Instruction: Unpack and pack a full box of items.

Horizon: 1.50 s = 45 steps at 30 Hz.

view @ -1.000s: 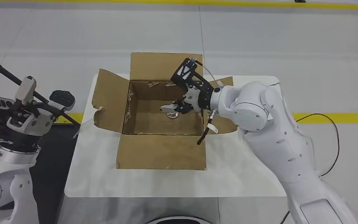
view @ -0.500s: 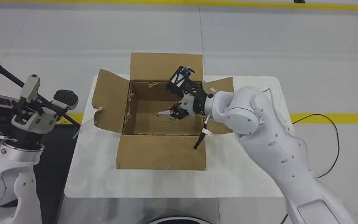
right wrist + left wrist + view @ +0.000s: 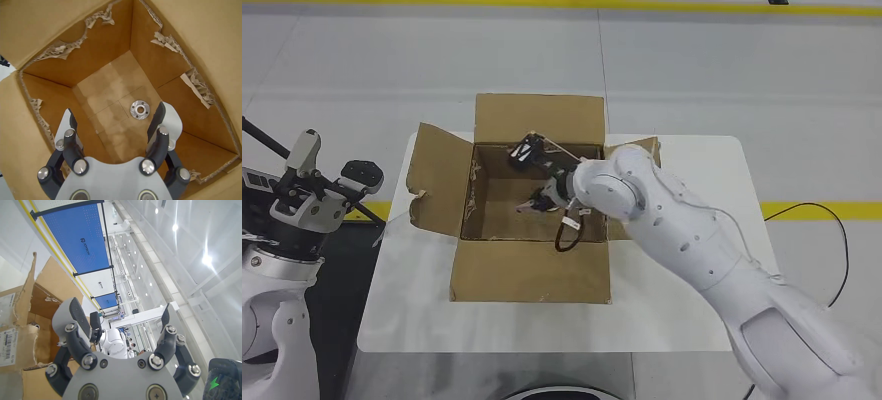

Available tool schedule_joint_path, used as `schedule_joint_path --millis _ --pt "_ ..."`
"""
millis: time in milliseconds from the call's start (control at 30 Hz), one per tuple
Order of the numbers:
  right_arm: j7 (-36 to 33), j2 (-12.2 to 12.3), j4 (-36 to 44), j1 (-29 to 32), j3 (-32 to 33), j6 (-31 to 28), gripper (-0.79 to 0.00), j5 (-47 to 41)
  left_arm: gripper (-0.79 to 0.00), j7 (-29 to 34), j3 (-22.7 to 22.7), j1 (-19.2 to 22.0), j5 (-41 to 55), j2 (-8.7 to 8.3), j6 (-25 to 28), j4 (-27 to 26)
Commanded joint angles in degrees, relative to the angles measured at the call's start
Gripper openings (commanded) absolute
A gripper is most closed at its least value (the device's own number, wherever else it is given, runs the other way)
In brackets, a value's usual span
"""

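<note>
The right arm is swinging further in over the box (image 3: pixel 530 272). A second ago its elbow was hanging out past the box's right flap. Now the elbow is sitting above the box's right side, and the right gripper (image 3: pixel 115 110) is sliding across toward the left wall. The left arm is hardly moving at all.

The ring (image 3: pixel 140 109) is lying flat on the box floor. It is shiny and round, with a hole in the middle. Nothing is holding it. The right gripper is hanging above it, inside the open top of the box. The ring is not lined up with the middle of the gap; it is nearer one finger. I think the gripper is either leaving the ring there or getting ready to grab it, and I cannot tell which. To grab it, the gripper is going to need to shift sideways and go down.

The right gripper's fingers are spreading wide, holding nothing and touching nothing. The left gripper (image 3: pixel 121 306) is wide apart too and empty. It is pointing up at the ceiling, out past the left edge of the table (image 3: pixel 682 300).
</note>
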State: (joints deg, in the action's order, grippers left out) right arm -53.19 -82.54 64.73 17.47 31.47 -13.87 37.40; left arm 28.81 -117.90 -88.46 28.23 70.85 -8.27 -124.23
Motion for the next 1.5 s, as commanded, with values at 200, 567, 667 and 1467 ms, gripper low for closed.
schedule_joint_path --millis 200,567,667,1467 --pt "-0.9 -5.2 -10.9 -4.2 -5.3 4.5 -0.302 0.2 0.000 0.0 0.0 0.0 0.0 0.00 0.0 0.0" --pt "-2.2 -11.9 -24.4 -7.1 -9.0 6.3 -0.268 -0.9 0.000 0.0 0.0 0.0 0.0 0.00 0.0 0.0" --pt "-2.6 -13.6 -27.9 -7.6 -9.7 5.9 -0.246 -1.2 0.000 0.0 0.0 0.0 0.0 0.00 0.0 0.0" --pt "1.4 -23.1 -46.9 -10.1 -10.7 3.6 -0.406 -0.1 0.000 0.0 0.0 0.0 0.0 0.00 0.0 0.0"
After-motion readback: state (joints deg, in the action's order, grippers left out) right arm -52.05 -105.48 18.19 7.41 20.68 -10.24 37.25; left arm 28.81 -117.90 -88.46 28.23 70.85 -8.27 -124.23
